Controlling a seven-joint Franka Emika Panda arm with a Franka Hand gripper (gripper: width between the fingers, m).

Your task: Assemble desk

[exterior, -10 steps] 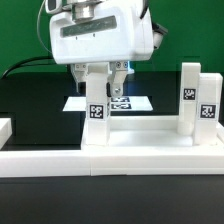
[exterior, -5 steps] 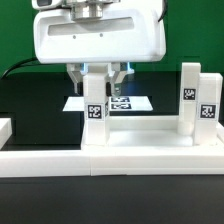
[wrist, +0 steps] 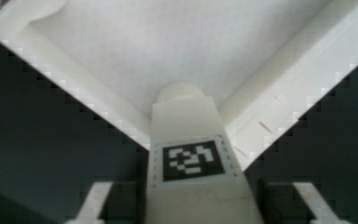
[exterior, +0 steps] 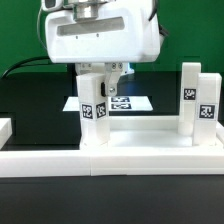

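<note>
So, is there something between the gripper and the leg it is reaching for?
Nothing visible. The gripper is already around the tagged leg standing on the desk top; in the wrist view, the leg sits directly between the fingers.

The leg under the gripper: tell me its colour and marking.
White leg with a black-and-white square tag, clearest in the wrist view.

Bright, even light falls from above on my workspace; the white desk top (exterior: 140, 150) nearly bleaches out, its rim edges faint. Soft shadow lies under my housing on the leg (exterior: 91, 105) I reach over. My wrist view is blurred: the tag on that leg (wrist: 195, 160) smears, and my fingers (wrist: 101, 203) are out of focus.
</note>
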